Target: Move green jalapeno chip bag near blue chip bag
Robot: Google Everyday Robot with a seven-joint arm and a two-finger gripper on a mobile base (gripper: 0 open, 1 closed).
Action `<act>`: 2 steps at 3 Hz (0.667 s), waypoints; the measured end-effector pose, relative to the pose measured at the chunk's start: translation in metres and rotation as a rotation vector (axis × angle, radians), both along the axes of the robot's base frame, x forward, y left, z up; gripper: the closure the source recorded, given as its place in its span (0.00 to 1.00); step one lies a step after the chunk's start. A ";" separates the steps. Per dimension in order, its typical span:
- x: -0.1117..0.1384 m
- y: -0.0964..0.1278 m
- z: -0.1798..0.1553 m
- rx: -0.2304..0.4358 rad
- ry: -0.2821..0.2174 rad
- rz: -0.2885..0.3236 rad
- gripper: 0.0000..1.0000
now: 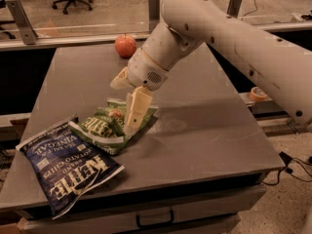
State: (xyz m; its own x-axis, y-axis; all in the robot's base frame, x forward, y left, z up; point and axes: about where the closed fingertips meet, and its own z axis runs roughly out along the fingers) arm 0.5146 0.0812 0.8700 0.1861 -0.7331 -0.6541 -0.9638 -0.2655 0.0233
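Note:
The green jalapeno chip bag [105,126] lies crumpled on the grey table [209,130], left of centre. Its lower left edge touches the large blue chip bag [68,165], which lies flat at the table's front left corner and hangs over the edge. My gripper [123,107] is right over the green bag, on its right side. The jaws stand apart. One cream finger [136,112] points down onto the bag; the other sticks out to the upper left, clear of it.
A red apple [126,45] sits at the table's back edge, behind the arm. My white arm [229,38] reaches in from the upper right. A tape roll [257,93] lies on a ledge to the right of the table. Office chairs stand in the far background.

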 end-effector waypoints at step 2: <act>0.048 -0.083 0.052 0.109 -0.101 -0.213 0.00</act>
State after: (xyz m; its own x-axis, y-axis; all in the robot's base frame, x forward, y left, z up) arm 0.5623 -0.0021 0.9222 0.1029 -0.6892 -0.7172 -0.9943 -0.0514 -0.0933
